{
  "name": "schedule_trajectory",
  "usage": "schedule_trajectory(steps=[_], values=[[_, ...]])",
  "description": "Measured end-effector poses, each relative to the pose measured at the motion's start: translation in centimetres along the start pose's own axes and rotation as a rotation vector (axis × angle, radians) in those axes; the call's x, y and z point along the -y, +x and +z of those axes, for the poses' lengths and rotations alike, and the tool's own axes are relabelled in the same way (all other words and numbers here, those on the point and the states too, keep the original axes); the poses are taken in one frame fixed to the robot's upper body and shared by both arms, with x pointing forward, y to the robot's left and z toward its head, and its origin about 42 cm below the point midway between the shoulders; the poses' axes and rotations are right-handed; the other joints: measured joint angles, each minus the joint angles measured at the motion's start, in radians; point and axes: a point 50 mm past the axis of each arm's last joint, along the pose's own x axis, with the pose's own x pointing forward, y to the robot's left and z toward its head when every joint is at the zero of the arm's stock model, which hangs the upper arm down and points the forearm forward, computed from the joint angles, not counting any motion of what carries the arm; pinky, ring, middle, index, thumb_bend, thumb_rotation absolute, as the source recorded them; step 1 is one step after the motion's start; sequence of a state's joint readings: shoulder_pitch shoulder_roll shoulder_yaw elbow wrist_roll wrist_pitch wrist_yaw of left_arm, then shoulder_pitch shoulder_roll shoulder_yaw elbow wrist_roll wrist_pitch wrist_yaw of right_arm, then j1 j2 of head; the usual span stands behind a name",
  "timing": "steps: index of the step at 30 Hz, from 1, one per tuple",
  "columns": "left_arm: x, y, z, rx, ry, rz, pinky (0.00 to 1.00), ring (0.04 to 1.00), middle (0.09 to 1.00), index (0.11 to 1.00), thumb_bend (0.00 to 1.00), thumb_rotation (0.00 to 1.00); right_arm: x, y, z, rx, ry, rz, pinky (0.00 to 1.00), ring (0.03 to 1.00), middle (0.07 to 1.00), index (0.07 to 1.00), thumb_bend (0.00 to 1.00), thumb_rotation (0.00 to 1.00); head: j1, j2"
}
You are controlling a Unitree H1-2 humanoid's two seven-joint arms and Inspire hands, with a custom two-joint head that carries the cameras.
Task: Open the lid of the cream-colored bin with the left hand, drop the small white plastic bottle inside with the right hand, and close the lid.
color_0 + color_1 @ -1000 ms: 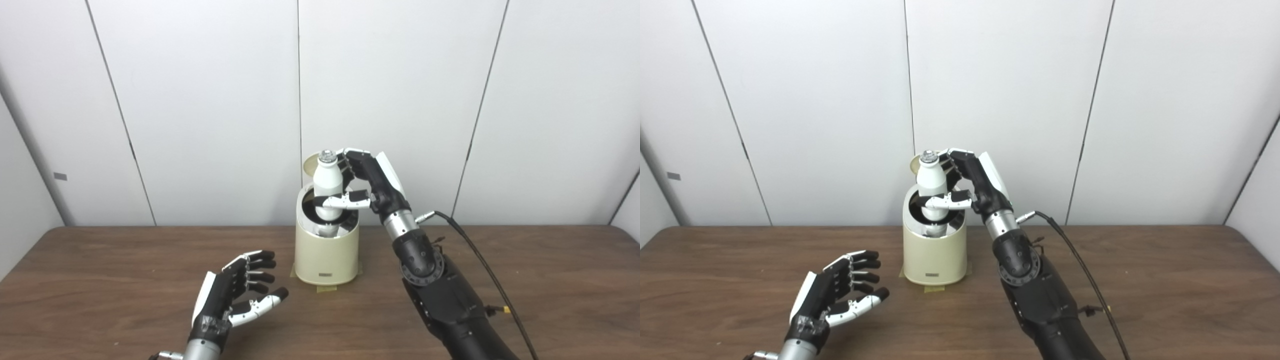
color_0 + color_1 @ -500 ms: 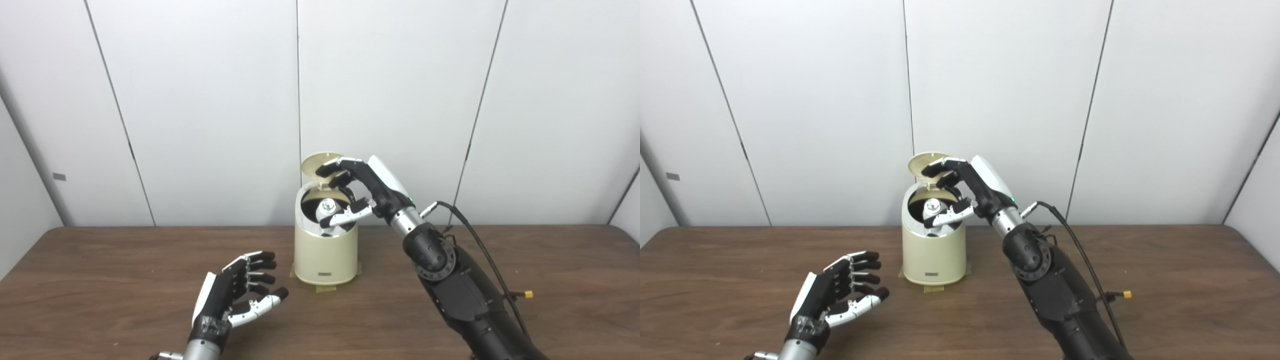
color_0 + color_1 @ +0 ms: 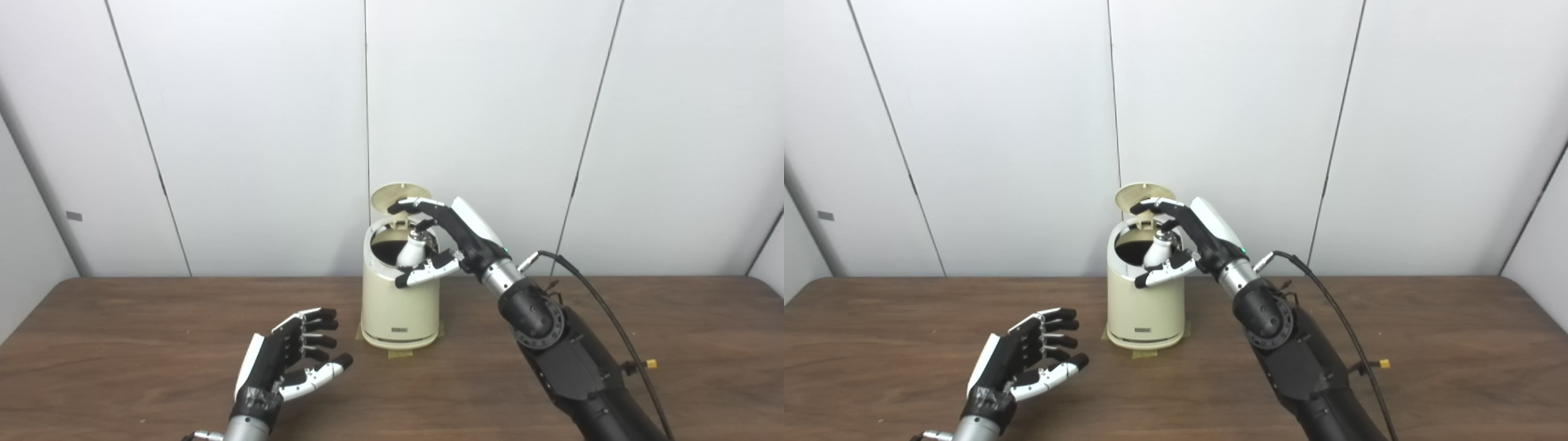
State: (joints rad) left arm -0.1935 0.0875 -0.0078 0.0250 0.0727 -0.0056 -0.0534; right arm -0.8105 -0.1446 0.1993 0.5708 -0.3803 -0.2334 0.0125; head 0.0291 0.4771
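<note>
Left hand point(image 3: 288, 358), black-and-white, hovers low over brown wooden table point(image 3: 122, 343), near-left of bin; fingers spread, palm empty. Cream-colored cylindrical bin point(image 3: 399, 300) stands mid-table on tape patch, round lid point(image 3: 392, 196) raised upright at back. Small white plastic bottle point(image 3: 411, 251) tilted inside bin mouth, silver cap up, leaning toward right rim. Right hand point(image 3: 450, 236) over bin opening, fingers apart around bottle top; contact with bottle unclear. Black cable point(image 3: 600, 312) trails beside right forearm.
</note>
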Motion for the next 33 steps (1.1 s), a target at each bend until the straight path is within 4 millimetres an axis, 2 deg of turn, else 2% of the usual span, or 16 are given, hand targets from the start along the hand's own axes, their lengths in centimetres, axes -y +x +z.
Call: schedule_trajectory(steps=[2, 9, 16, 19, 21, 24, 26, 27, 28, 30, 33], values=[[0.0, 0.0, 0.0, 0.000, 0.001, 0.000, 0.56, 0.636, 0.716, 0.739, 0.69, 0.06, 0.2, -0.5, 0.0, 0.011, 0.023, -0.023, 0.48, 0.630, 0.713, 0.665, 0.81, 0.00, -0.002, 0.000], [-0.2, 0.0, 0.0, -0.001, 0.005, 0.000, 0.57, 0.636, 0.713, 0.739, 0.69, 0.06, 1.4, -2.3, 0.9, 0.076, 0.089, -0.146, 0.34, 0.440, 0.616, 0.575, 0.79, 0.00, -0.005, 0.003], [-0.3, -0.1, -0.1, -0.003, 0.012, 0.000, 0.57, 0.633, 0.712, 0.740, 0.69, 0.05, 2.2, -4.6, 0.4, 0.145, 0.130, -0.228, 0.31, 0.409, 0.589, 0.596, 0.76, 0.01, -0.012, 0.003], [-0.4, -0.1, -0.1, -0.003, 0.014, 0.000, 0.56, 0.627, 0.708, 0.737, 0.69, 0.05, 3.3, -5.7, -0.2, 0.175, 0.179, -0.285, 0.30, 0.390, 0.560, 0.588, 0.80, 0.01, -0.012, 0.000], [-0.4, -0.1, -0.1, -0.003, 0.014, -0.001, 0.56, 0.630, 0.711, 0.738, 0.69, 0.06, 4.3, -6.1, -0.5, 0.181, 0.211, -0.328, 0.30, 0.402, 0.579, 0.609, 0.78, 0.02, -0.011, -0.005], [-0.4, -0.1, -0.1, -0.003, 0.015, -0.001, 0.56, 0.629, 0.712, 0.742, 0.68, 0.06, 5.8, -7.3, -0.7, 0.199, 0.222, -0.376, 0.34, 0.432, 0.615, 0.638, 0.77, 0.01, -0.011, -0.006], [-0.5, -0.1, -0.1, -0.003, 0.018, -0.001, 0.56, 0.627, 0.712, 0.741, 0.68, 0.06, 5.9, -8.5, -1.3, 0.172, 0.258, -0.399, 0.36, 0.453, 0.645, 0.659, 0.77, 0.02, -0.009, -0.006], [-0.6, -0.1, -0.1, -0.003, 0.020, -0.001, 0.56, 0.628, 0.713, 0.741, 0.69, 0.06, 5.7, -9.2, -2.0, 0.135, 0.285, -0.395, 0.43, 0.486, 0.680, 0.692, 0.77, 0.05, -0.009, -0.006], [-0.7, -0.1, -0.1, -0.003, 0.020, -0.002, 0.55, 0.628, 0.713, 0.741, 0.69, 0.06, 5.3, -9.9, -2.8, 0.090, 0.300, -0.385, 0.45, 0.497, 0.692, 0.704, 0.77, 0.06, -0.008, -0.006], [-0.7, -0.1, -0.1, -0.003, 0.020, -0.002, 0.57, 0.636, 0.715, 0.741, 0.69, 0.07, 4.2, -11.7, -4.6, -0.012, 0.339, -0.351, 0.58, 0.600, 0.760, 0.759, 0.77, 0.13, -0.005, -0.006], [-0.7, -0.1, -0.1, -0.003, 0.020, -0.001, 0.57, 0.645, 0.715, 0.737, 0.70, 0.09, 2.7, -14.3, -6.7, -0.152, 0.413, -0.312, 0.62, 0.649, 0.787, 0.789, 0.78, 0.16, 0.005, -0.008]])
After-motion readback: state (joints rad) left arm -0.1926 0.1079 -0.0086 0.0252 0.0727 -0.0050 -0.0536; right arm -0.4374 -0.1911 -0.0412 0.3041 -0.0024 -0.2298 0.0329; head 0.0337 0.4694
